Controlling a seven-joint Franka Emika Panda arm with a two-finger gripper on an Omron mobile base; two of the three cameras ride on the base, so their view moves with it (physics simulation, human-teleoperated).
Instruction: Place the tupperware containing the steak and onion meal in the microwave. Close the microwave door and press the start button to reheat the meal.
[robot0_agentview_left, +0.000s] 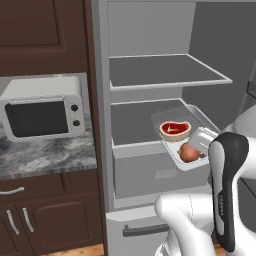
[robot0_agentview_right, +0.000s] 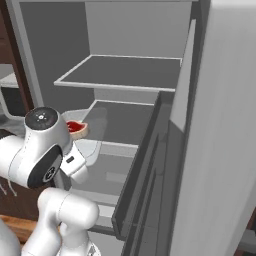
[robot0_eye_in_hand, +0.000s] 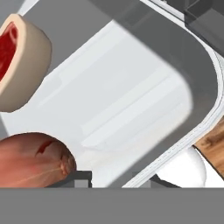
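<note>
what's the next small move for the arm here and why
Probably draw the tupperware straight back out of the open fridge. The gripper looks closed on its near rim, with the steak and onion inside, and the tray half over the shelf edge.

The tupperware (robot0_agentview_left: 176, 159) is pale grey-white. The steak (robot0_agentview_left: 175, 129) is deep red with a tan rim and a small white mark; the onion (robot0_agentview_left: 188, 153) is reddish-brown. The fridge (robot0_agentview_left: 150, 75) is grey inside, the small microwave (robot0_agentview_left: 42, 112) white with a dark window, the counter (robot0_agentview_left: 47, 155) mottled grey marble, the cabinets (robot0_agentview_left: 40, 35) dark brown.
</note>
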